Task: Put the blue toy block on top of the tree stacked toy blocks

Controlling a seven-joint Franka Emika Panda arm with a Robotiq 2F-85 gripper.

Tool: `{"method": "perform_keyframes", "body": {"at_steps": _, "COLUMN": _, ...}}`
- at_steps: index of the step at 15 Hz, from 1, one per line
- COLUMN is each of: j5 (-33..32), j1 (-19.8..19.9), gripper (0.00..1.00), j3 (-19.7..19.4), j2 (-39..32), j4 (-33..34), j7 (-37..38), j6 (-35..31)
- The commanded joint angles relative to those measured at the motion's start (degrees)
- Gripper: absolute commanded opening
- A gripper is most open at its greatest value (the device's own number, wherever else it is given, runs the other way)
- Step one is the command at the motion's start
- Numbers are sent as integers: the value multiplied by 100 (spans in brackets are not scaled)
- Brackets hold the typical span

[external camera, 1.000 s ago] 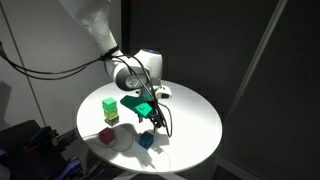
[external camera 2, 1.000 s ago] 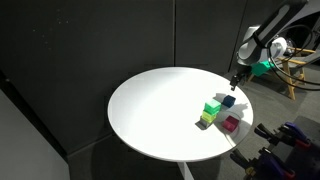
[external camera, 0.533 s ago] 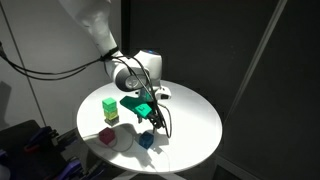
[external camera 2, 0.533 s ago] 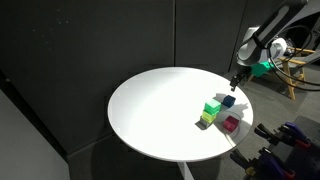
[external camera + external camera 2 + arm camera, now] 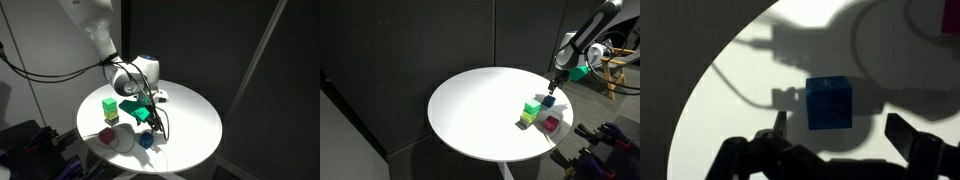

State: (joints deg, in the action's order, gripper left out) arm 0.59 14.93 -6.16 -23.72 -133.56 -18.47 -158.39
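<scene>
The blue toy block (image 5: 147, 140) sits on the round white table (image 5: 190, 125), near its edge, and also shows in both exterior views (image 5: 548, 100). In the wrist view the blue toy block (image 5: 829, 102) lies in shadow just ahead of my open, empty gripper (image 5: 837, 128), between the lines of the two fingers. My gripper (image 5: 148, 120) hovers just above it. The stacked blocks (image 5: 109, 109), bright green over paler yellow-green, stand a short way off (image 5: 530, 111).
A pink cube (image 5: 107, 137) lies near the table's edge beside the stack, also in an exterior view (image 5: 551, 123). A corner of it shows in the wrist view (image 5: 951, 20). Dark panels stand behind the table. Cables hang from my gripper.
My gripper has come down a little toward the blue toy block. The blocks have not moved.
</scene>
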Motion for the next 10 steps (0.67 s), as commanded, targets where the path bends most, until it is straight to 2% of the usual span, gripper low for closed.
{"method": "perform_keyframes", "body": {"at_steps": 1, "j5": -95, "j1": 15, "gripper": 100, "j3": 17, "j2": -176, "j4": 88, "j7": 100, "j6": -238}}
{"method": "perform_keyframes", "body": {"at_steps": 10, "j5": -160, "j1": -4, "gripper": 100, "j3": -1, "j2": -581, "j4": 348, "j7": 191, "j6": -331}}
